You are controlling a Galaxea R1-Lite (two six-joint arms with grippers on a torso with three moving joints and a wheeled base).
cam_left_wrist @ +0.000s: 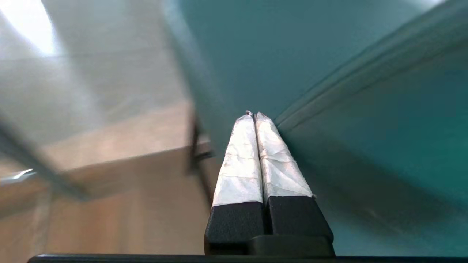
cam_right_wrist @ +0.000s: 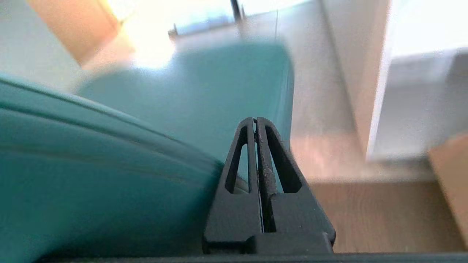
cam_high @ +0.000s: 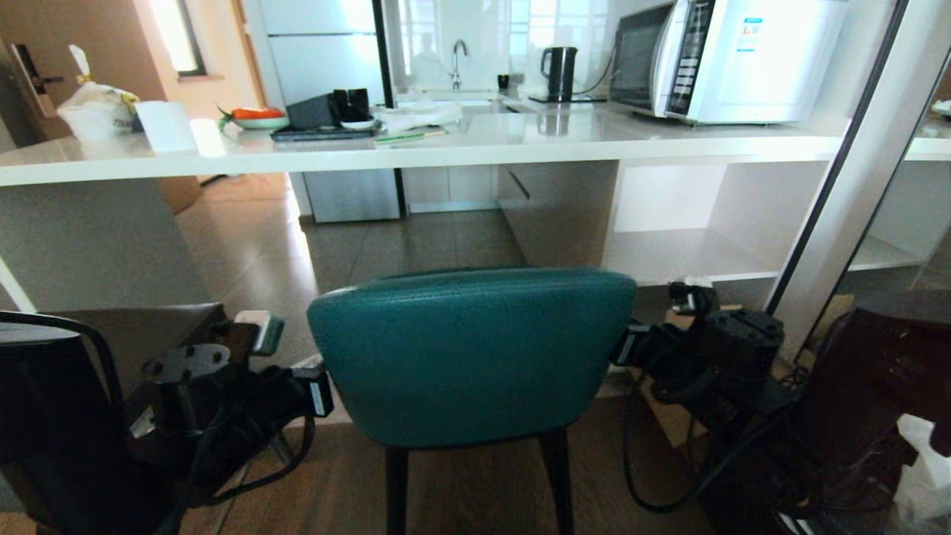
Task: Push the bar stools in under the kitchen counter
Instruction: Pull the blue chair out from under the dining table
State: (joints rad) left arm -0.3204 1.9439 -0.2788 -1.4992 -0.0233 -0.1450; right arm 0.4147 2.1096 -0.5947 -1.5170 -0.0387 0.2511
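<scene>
Teal stool [cam_high: 472, 357] faced the white table [cam_high: 475, 145]; left claw [cam_left_wrist: 255, 115] and right claw [cam_right_wrist: 256, 120], both closed and empty, flanked its backrest.

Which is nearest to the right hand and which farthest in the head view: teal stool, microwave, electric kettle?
From the right hand:
1. Teal stool, right beside it, at the backrest's right edge.
2. Microwave, on the counter above the hand.
3. Electric kettle, farther back, by the sink.

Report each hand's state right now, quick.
Left hand: shut, holding nothing, beside the teal padded bar stool.
Right hand: shut, holding nothing, at the stool's other side.
</scene>
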